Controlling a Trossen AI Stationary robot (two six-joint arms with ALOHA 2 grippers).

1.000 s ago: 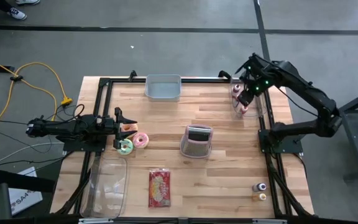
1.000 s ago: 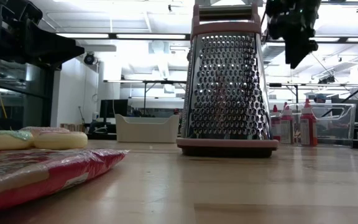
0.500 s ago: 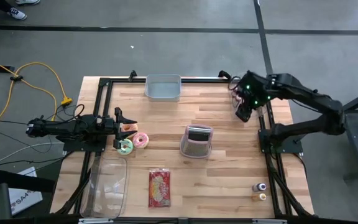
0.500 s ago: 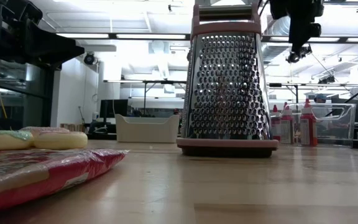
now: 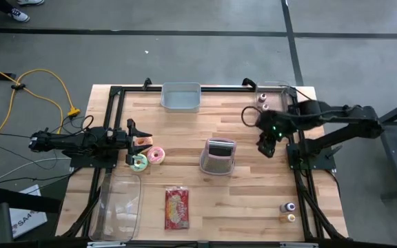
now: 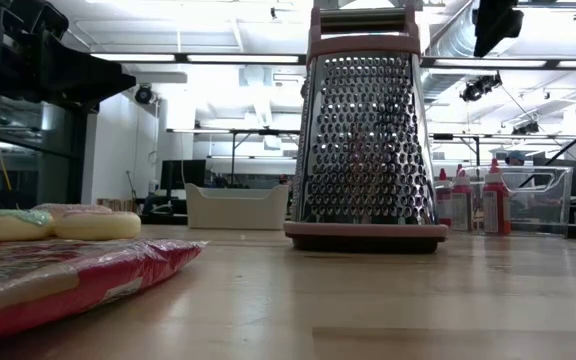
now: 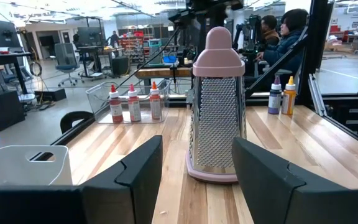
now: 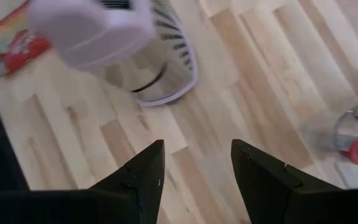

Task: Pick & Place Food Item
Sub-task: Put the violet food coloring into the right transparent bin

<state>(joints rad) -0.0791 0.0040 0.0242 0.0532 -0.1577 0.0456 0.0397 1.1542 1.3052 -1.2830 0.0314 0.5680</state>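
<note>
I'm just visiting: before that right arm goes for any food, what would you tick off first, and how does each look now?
1. Right gripper open and empty: ok, nothing between its fingers in its wrist view.
2. Left gripper parked at the table's left edge: ok.
3. Pink-framed metal box grater upright, apart from the right gripper: ok.
4. Red flat snack packet lying unobstructed on the wooden table: ok.
5. Pink and green frosted doughnuts reachable by the right arm: cannot tell.

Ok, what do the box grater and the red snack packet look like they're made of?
The box grater looks like shiny perforated metal, probably steel, with a matte pink handle and base that seem to be plastic. The red snack packet looks like glossy plastic film; in the low view its surface wrinkles and catches the light.
</note>
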